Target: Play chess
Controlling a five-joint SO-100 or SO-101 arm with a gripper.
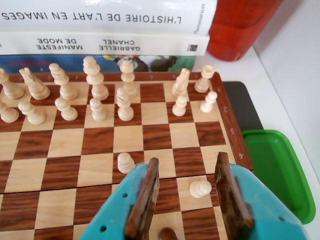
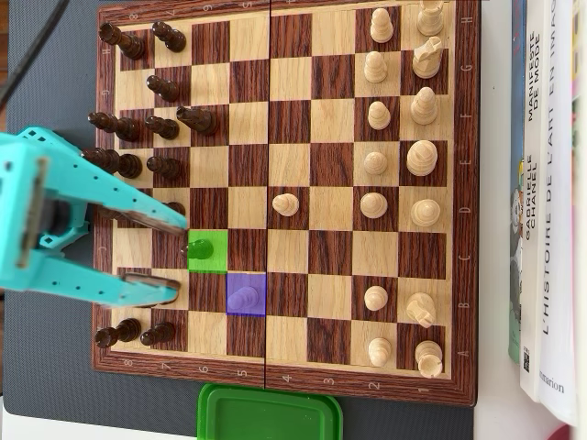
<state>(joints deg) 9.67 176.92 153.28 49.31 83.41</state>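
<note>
The wooden chessboard (image 2: 284,266) (image 1: 95,145) carries dark pieces on its left in the overhead view and light pieces on its right. My teal gripper (image 2: 180,258) (image 1: 187,161) is open over the dark side, its brown fingers (image 1: 146,195) apart. A dark pawn (image 2: 197,247) on a green-marked square sits just off the fingertips; its top (image 1: 167,234) shows between the jaws in the wrist view. A light pawn (image 2: 243,298) (image 1: 200,188) stands on a purple-marked square a little beyond. Another light pawn (image 2: 286,203) (image 1: 125,162) stands advanced mid-board.
A green plastic container (image 2: 271,412) (image 1: 280,170) lies beside the board's edge. Stacked books (image 2: 550,202) (image 1: 105,17) lie behind the light pieces, with a red object (image 1: 240,25) next to them. Dark pieces (image 2: 165,128) crowd the squares near my arm.
</note>
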